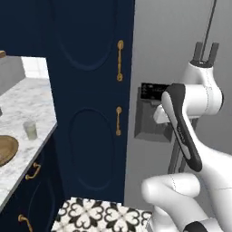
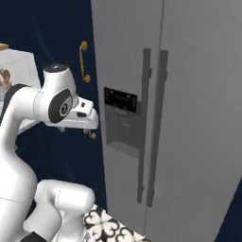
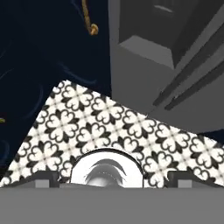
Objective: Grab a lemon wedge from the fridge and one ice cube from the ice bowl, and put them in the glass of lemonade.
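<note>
Fingers (image 3: pixel 179 176) apart over patterned floor (image 3: pixel 109 127)

No readable text anywhere (the fridge (image 2: pixel 189 118) dispenser panel (image 2: pixel 120 99) shows only blurred marks).

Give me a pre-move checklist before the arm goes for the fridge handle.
1. Fridge doors: both closed, so the lemon wedge is not yet reachable. Not ok.
2. Handles: two dark vertical bars side by side at the door seam, nothing in front of them. Ok.
3. End effector: open and holding nothing, fingertips pointing down near the fridge front. Ok.
4. End effector aligned with a handle: cannot tell.
5. Glass: upright on the counter, beside the bowl. Ok.
6. Ice cube in the bowl: cannot tell, the bowl is cut off at the edge.
</note>
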You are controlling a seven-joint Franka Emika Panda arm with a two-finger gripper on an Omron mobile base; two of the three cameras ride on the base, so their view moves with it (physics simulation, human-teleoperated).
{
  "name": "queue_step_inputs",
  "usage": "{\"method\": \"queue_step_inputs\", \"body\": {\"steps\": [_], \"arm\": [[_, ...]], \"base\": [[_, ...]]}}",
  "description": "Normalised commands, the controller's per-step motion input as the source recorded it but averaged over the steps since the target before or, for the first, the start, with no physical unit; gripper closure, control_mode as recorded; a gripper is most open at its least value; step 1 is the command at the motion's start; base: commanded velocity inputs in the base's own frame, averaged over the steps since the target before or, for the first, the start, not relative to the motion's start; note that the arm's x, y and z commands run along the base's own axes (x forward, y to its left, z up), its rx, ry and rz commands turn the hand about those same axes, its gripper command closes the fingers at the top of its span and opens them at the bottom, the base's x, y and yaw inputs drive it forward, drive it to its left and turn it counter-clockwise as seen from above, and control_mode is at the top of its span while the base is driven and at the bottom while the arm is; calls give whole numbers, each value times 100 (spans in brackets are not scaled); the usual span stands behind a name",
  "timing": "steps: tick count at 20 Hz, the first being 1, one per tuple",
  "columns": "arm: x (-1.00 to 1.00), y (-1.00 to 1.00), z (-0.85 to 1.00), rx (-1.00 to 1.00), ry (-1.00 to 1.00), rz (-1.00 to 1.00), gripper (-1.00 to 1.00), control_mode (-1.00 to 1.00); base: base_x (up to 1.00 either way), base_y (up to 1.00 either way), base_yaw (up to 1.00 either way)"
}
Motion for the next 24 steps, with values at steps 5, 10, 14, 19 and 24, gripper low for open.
{"method": "queue_step_inputs", "body": {"steps": [5,10,14,19,24], "arm": [[0,0,0,0,0,0,-100,100],[0,0,0,0,0,0,-100,100],[0,0,0,0,0,0,-100,100],[0,0,0,0,0,0,-100,100],[0,0,0,0,0,0,-100,100]], "base": [[2,74,76],[12,62,70],[72,13,51],[85,-4,27],[53,-2,15]]}}
